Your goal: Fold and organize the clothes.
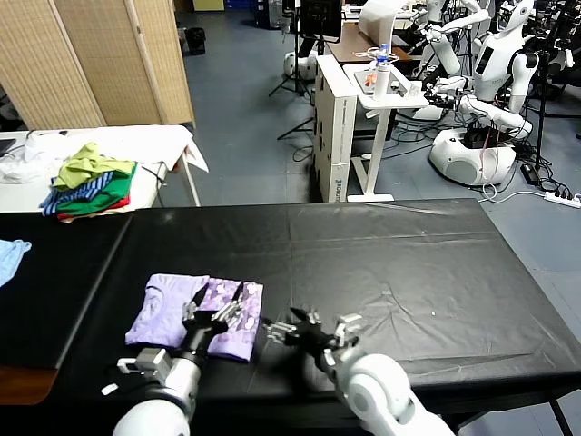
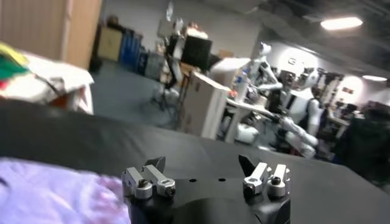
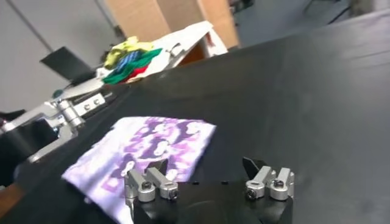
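table, black and wide, takes up most of what's in front of the robot, and on its near left part lies the t-shirt, already brought down to a compact rectangular packet, plain lavender on its left half and the purple-and-white print showing on its right half. to my eye the folding itself looks about finished: the edges sit fairly square and no sleeve trails out, so what's left seems to be the tidying part, perhaps shifting the packet to wherever it belongs, though nothing shows where that is. farther off on the left, on a white side table, sits the garment pile of green, yellow and striped things, well apart from the work, and a light blue cloth peeks in at the far left edge. both arms are drawn in low at the near edge. the left gripper hovers over the printed right half of the t-shirt, its jaws spread wide with nothing between them; from its own wrist camera the gap is plainly bare with the lavender cloth off to one side. the right gripper sits just right of the packet over bare table, jaws parted and holding nothing, the printed face lying a little beyond its fingertips.
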